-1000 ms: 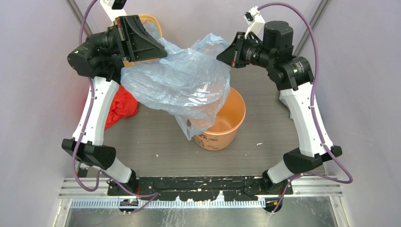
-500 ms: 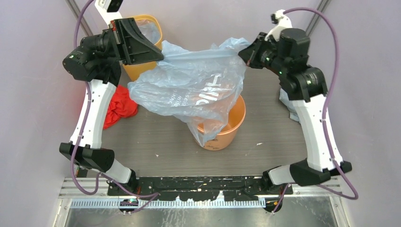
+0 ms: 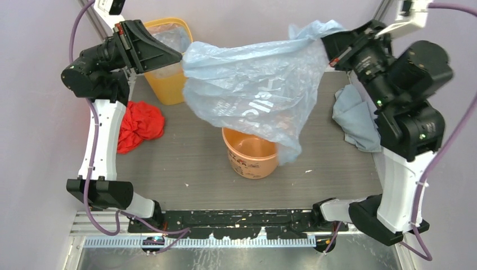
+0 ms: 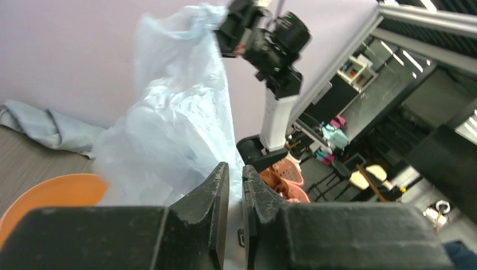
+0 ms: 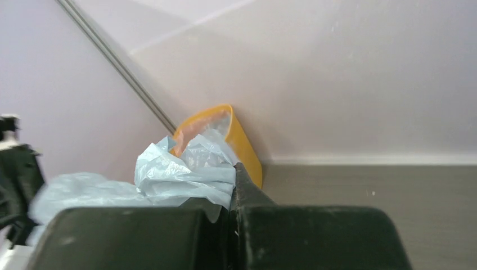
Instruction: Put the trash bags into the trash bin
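Note:
A pale blue see-through trash bag (image 3: 253, 95) hangs stretched in the air above the round orange trash bin (image 3: 250, 154). Its lowest fold droops past the bin's right rim. My right gripper (image 3: 331, 48) is shut on the bag's right top corner, and crumpled film (image 5: 180, 169) bunches at its tips (image 5: 233, 169). My left gripper (image 3: 181, 54) is at the bag's left top corner. Its jaws (image 4: 235, 167) stand a narrow gap apart, open, with the bag (image 4: 169, 129) just beyond them. The bin's rim (image 4: 50, 194) shows low on the left.
A taller yellow bin (image 3: 166, 90) with clear film inside stands at the back left. A red crumpled bundle (image 3: 140, 124) lies by the left arm. A grey-blue bundle (image 3: 354, 118) lies by the right arm. Walls close in on both sides.
My right gripper rose and both grippers spread apart, lifting the bag up and to the right, so its bottom came up out of the bin. The left jaws parted slightly.

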You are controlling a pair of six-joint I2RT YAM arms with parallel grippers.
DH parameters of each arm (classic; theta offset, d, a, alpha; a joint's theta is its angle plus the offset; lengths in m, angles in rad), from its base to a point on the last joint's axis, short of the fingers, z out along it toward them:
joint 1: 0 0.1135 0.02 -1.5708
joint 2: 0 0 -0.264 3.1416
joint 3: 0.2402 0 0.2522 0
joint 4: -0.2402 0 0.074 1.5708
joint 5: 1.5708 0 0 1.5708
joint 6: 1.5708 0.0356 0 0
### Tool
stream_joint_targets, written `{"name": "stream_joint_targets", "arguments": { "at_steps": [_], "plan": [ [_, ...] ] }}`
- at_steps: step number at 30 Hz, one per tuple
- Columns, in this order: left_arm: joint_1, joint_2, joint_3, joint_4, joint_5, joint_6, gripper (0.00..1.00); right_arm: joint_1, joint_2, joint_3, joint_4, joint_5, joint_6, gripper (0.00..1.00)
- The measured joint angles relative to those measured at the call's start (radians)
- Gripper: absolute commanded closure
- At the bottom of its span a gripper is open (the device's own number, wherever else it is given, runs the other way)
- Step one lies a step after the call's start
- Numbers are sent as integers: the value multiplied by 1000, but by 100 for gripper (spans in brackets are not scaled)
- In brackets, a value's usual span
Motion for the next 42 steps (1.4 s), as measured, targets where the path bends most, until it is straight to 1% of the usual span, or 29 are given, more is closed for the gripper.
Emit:
{"name": "stream_joint_targets", "arguments": {
  "at_steps": [2, 6, 9, 13, 17, 19, 22, 25, 28, 31, 35, 38, 42],
  "plan": [
    [31, 5, -40, -15, -11, 6, 82, 0, 4, 66, -4, 16, -2, 99],
    [49, 18, -69, -20, -21, 10, 80, 0, 2, 150, -4, 37, -8, 99],
    [63, 19, -108, -16, -27, 14, 76, 0, 3, 186, -11, 39, -24, 99],
    [85, 19, -180, -3, -35, 16, 74, -1, 5, 192, -27, -6, -34, 99],
    [91, 19, -261, 6, -47, 16, 73, -2, 3, 81, -10, -154, -19, 99],
    [91, 19, -288, 11, -52, 16, 72, -2, 3, -27, 19, -257, 7, 99],
    [91, 14, -317, 20, -59, 16, 72, -1, -1, -179, 65, -361, 41, 99],
    [92, 0, -351, 29, -67, 19, 72, -1, 2, -329, 75, -428, 71, 99],
    [91, -9, -372, 43, -74, 20, 72, -2, 5, -369, 69, -462, 84, 99],
    [91, -13, -391, 54, -79, 20, 72, -2, 8, -325, 70, -481, 87, 99],
    [91, -13, -408, 61, -82, 20, 72, -2, 44, -150, 77, -493, 86, 99],
    [91, -16, -416, 64, -81, 20, 73, -1, 63, -55, 91, -501, 87, 99],
    [91, -22, -420, 66, -81, 20, 73, -2, 77, -3, 123, -520, 103, 99]
  ]
}}
